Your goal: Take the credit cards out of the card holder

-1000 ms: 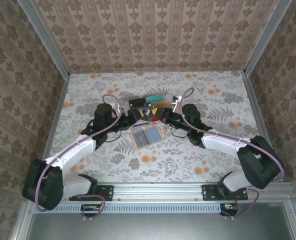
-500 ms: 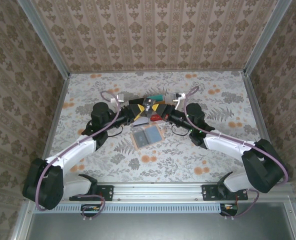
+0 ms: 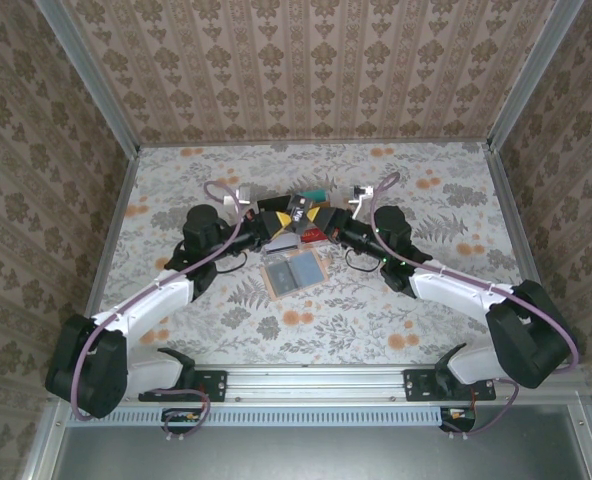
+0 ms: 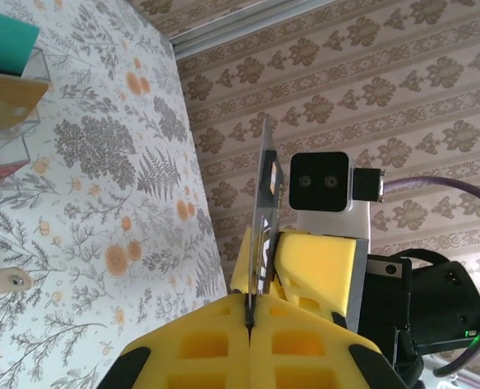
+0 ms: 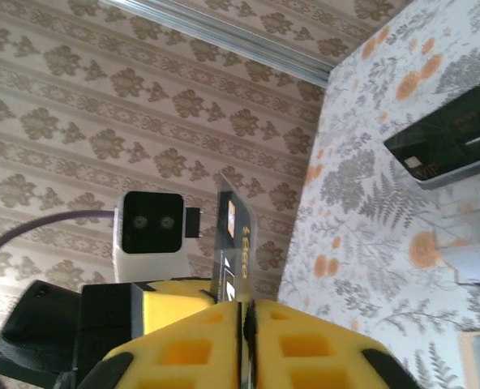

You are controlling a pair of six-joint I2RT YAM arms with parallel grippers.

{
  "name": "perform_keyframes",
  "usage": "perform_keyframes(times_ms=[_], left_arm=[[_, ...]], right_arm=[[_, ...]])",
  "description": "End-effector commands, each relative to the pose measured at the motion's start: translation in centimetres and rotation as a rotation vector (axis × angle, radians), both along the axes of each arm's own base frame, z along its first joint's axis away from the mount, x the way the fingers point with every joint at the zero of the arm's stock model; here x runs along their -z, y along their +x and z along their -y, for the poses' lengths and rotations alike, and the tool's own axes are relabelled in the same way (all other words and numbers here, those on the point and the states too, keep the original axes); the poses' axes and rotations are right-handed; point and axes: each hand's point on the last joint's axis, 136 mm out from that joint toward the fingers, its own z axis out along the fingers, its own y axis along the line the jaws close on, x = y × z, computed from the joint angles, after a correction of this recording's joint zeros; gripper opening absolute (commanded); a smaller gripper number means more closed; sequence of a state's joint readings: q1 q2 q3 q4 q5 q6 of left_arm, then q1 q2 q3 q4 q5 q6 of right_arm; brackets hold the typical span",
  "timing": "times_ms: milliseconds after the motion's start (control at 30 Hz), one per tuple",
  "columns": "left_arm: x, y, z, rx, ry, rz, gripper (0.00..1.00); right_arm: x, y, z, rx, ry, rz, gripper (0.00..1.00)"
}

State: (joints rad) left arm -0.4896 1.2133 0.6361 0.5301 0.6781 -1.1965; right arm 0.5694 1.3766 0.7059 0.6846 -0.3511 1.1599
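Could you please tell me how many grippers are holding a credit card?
1: the left gripper pinches the credit card; the right gripper, facing it, is opening to let go of it.

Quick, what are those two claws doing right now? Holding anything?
Left gripper: closed, pinching a thin dark card.
Right gripper: opening to let go of the same card.

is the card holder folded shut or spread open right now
Spread open: the card holder lies flat, both grey-blue inner pockets facing up. Too small to tell whether they are empty.
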Motion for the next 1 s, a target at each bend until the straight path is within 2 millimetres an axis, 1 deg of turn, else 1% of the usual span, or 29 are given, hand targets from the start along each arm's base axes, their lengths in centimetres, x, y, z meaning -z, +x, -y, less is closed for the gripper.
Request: perform_keyframes(times_ms=[0,67,133,233,300,333,400,467,567,667,700,767,867,967], left_arm=[[1.6,0.2,-0.6,-0.008,0.114,0.009,0.00],[2.7,0.5,-1.5,-0.042,0.237,0.023,0.00],[3.3,0.8,-2.6,-0.058,0.378,0.070,0.00],[3.3,1.6,-4.2,-0.062,0.564,0.179,0.00],[3.1,2.0,-4.7,-0.035,0.657,0.265,0.00],[2.9,2.8,-5.7,-0.043,0.700,0.301,0.00],[2.2,3.6,-6.3,-0.015,0.762,0.385,0.00],[1.4,4.6,-6.7,0.018,0.819,0.472,0.00],[0.1,6.1,-6.6,0.073,0.874,0.602,0.00],[-0.5,8.4,-6.5,0.117,0.919,0.669,0.00],[-0.6,8.7,-6.3,0.149,0.921,0.692,0.00],[-0.3,10.0,-5.9,0.206,0.958,0.760,0.00],[0.3,11.5,-5.6,0.283,1.011,0.896,0.00],[0.6,12.0,-5.3,0.380,0.985,0.973,0.00]], right_arm=[[0.6,-0.4,1.0,0.021,-0.094,-0.042,0.36],[1.8,-0.5,2.1,0.062,-0.194,-0.078,0.59],[2.7,-0.6,3.3,0.095,-0.291,-0.094,0.71],[3.7,-0.5,5.0,0.137,-0.401,-0.099,0.82],[4.1,-0.2,6.0,0.154,-0.429,-0.101,0.89],[4.3,0.0,6.4,0.161,-0.435,-0.104,0.92],[4.5,0.4,7.3,0.177,-0.441,-0.104,0.99],[4.5,0.9,8.0,0.187,-0.446,-0.103,1.00],[4.7,1.4,8.7,0.189,-0.472,-0.101,1.00],[4.9,2.0,9.2,0.193,-0.481,-0.113,1.00],[4.9,2.1,9.2,0.188,-0.478,-0.118,0.99],[4.8,2.2,9.4,0.184,-0.480,-0.121,1.00],[5.0,2.1,9.9,0.187,-0.494,-0.126,0.99],[5.3,2.1,10.1,0.186,-0.494,-0.137,1.00]])
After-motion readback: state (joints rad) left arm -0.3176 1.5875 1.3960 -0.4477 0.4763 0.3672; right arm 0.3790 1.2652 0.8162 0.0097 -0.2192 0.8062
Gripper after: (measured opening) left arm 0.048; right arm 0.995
